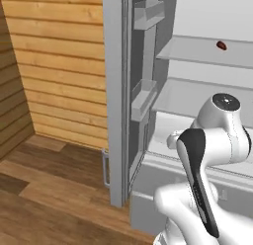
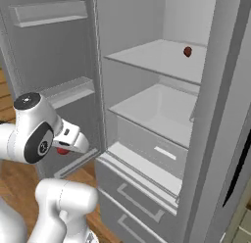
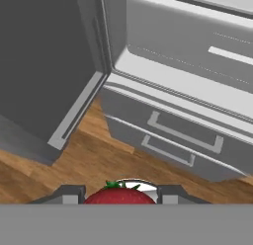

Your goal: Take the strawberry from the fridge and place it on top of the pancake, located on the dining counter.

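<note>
My gripper is shut on the strawberry, a bright red fruit with a green top between the two dark fingertips. In the right base view the strawberry shows as a red spot under the hand, low in front of the open left door. The fridge stands open ahead, light grey, with pale shelves and two bottom drawers. My hand hangs outside it, above the wooden floor. The pancake and the dining counter are out of view.
A darker red-brown item lies on an upper shelf. The open left door with its bins stands close on my left. Beyond it are a wood-plank wall and wooden floor.
</note>
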